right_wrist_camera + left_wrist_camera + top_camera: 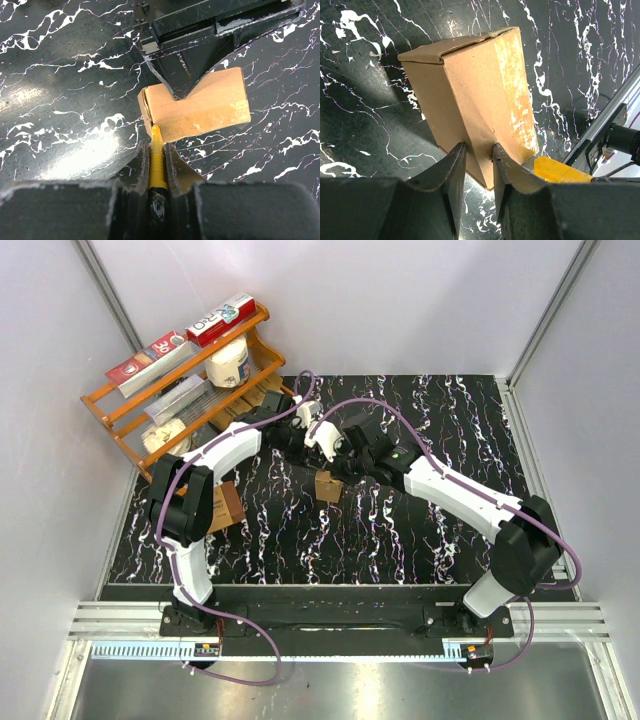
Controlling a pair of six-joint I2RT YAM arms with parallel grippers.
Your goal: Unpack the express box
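The express box [328,486] is a small light-brown carton on the black marbled table [420,530]. My left gripper [479,155] is shut on a near edge of the box [475,85]; in the right wrist view it [182,75] comes down on the box [210,107] from above. My right gripper [156,145] is shut on a yellow ribbed cutter [156,160]. The cutter's tip touches the seam at the box's left end. The cutter also shows in the left wrist view [555,170], beside the box. In the top view both grippers meet over the box.
A wooden rack [110,405] with cartons and packets stands at the back left. A darker brown box [228,505] lies beside the left arm's elbow. Grey walls and metal frame posts [545,320] enclose the table.
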